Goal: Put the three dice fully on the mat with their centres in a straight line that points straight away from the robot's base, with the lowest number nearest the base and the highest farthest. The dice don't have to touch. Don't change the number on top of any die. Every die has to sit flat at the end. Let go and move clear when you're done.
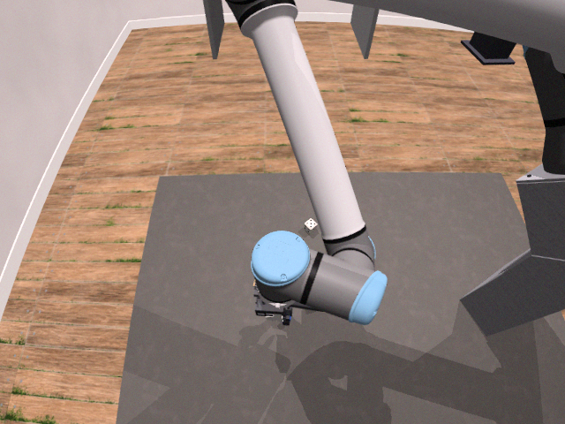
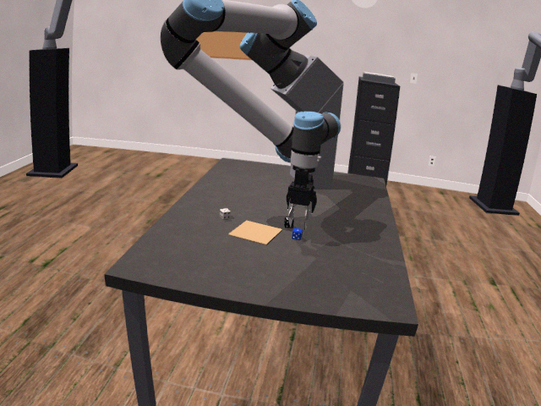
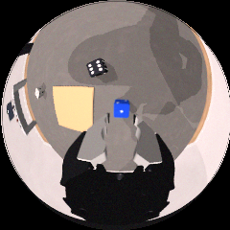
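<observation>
three dice [image 1: 311, 223] [image 2: 297, 233] [image 3: 122, 108], one mat [image 2: 255, 232] [image 3: 74, 107], one hand [image 2: 298, 222] [image 3: 121, 114]

Plank floor [image 1: 219, 114] [image 2: 210, 358] (grass-tufted), pale walls [image 1: 49, 49] [image 2: 131, 87].
</observation>
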You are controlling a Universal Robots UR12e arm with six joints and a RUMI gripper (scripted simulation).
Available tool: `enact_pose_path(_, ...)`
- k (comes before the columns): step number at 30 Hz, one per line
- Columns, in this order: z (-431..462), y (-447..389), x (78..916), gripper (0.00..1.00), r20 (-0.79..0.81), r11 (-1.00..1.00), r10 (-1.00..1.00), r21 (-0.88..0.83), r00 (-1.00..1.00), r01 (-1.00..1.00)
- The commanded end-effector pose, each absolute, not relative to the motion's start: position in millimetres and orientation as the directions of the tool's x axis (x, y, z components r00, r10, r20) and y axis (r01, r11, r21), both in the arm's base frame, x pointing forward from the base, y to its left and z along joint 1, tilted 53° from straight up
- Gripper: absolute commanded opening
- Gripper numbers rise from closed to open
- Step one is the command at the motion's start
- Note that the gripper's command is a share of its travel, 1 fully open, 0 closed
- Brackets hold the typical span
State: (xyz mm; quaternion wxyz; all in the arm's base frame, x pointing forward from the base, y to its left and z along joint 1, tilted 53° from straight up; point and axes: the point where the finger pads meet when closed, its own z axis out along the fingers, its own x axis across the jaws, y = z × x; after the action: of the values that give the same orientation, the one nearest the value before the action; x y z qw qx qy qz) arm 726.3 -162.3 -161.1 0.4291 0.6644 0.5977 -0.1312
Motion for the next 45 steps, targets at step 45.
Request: enact_pose_path(45,-165.1,-169.6,731.2,0.28,-0.686,0.082,0.682,0.416,0.254,0.906)
